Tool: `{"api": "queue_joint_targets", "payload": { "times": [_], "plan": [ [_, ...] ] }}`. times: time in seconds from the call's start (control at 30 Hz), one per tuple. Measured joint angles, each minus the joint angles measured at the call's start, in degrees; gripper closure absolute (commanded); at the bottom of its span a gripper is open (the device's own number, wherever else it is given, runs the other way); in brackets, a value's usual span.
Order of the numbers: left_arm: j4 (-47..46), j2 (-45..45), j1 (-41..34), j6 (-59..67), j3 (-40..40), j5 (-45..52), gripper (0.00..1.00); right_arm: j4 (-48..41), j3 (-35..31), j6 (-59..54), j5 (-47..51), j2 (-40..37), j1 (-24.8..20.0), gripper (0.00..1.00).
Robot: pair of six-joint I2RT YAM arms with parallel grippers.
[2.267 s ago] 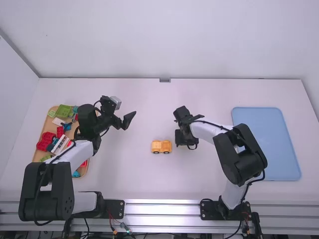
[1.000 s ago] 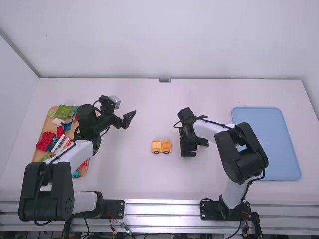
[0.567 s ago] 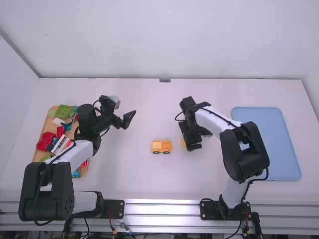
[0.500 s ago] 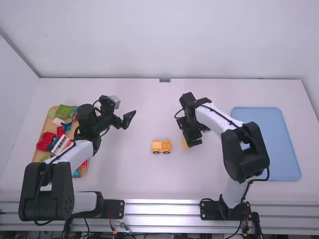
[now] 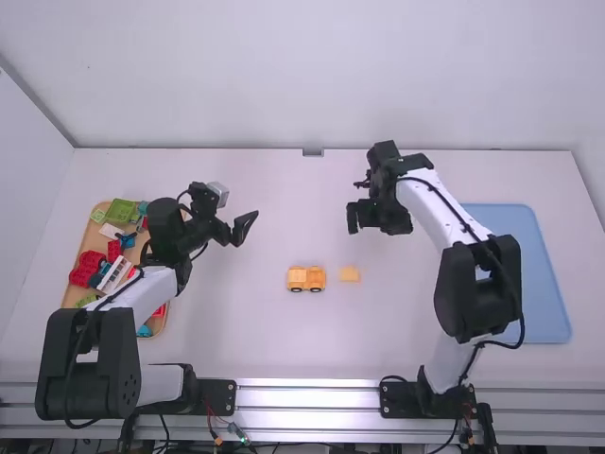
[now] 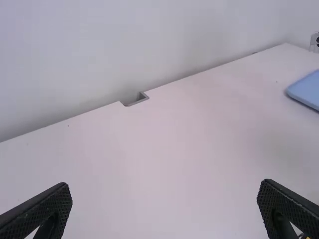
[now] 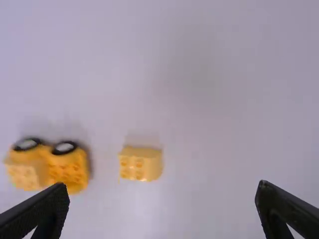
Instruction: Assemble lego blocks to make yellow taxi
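Taxi (image 5: 306, 278) stands on the white table (image 5: 284, 350), part-built: yellow body, dark-rimmed wheels along the side nearer the arm bases, a raised portion at one end. Loose yellow block (image 5: 350, 274) lies just right of the taxi, apart from it, studs showing. Right gripper (image 7: 163, 191) is beyond the taxi and to its right, fingers wide apart, nothing between them. Left gripper (image 6: 165, 191) is beyond and left of the taxi, likewise spread wide and empty. Tray (image 5: 70, 297) of mixed blocks is well left of the taxi; blue tray (image 5: 551, 284) well right.

Progress, judged: base with wheels done; loose block not joined. Left to do: probably seat that block on the body and press it home. Assembly looks more than half complete.
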Motion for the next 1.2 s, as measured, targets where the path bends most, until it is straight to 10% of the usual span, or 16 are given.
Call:
{"api": "queue_joint_targets", "payload": {
  "times": [0.47, 0.77, 1.2],
  "plan": [
    [-1.95, 0.00, -0.02, 0.37, 0.02, 1.73, 0.01, -6.27, -1.55, -62.60, -19.69, 0.00, -4.57, 0.01],
    [-12.31, 0.24, 0.00, 25.88, -0.02, 22.99, 0.02, -15.28, -4.15, -104.43, -40.96, 0.00, -11.10, 0.01],
    [4.59, 16.87, -11.45, 37.00, -0.02, 34.32, 0.01, -5.25, -13.73, -116.19, -48.17, 0.00, -13.68, 0.01]
  ]
}}
